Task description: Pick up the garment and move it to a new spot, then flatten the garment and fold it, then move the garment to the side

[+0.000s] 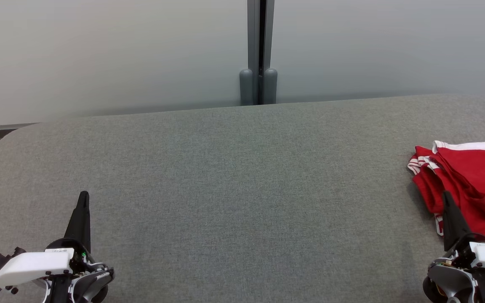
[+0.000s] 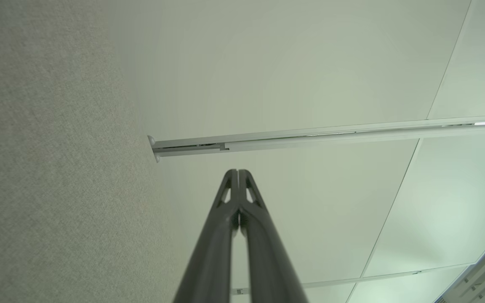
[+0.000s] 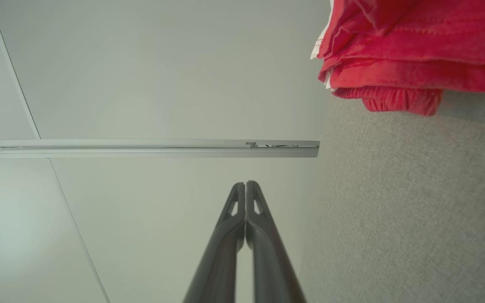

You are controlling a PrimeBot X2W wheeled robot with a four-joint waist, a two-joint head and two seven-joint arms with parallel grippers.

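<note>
Red fabric with white trim, the garment (image 1: 472, 181) lies in a loosely folded heap at the far right of a grey upholstered surface (image 1: 242, 189), partly cut off by the head view's border. The right gripper (image 1: 447, 195) points up beside the heap's lower left edge, its 2 dark fingers pressed together tip to tip and holding nothing. In the right wrist view the garment's stacked folds sit up and to the right of the closed tips, apart from them. The left gripper (image 1: 83, 197) hovers well apart at the lower left over bare cloth, its 2 fingers likewise pinched tight and empty. Behind the surface, pale wall panels (image 1: 99, 54) meet at a grey vertical post (image 1: 259, 50).
</note>
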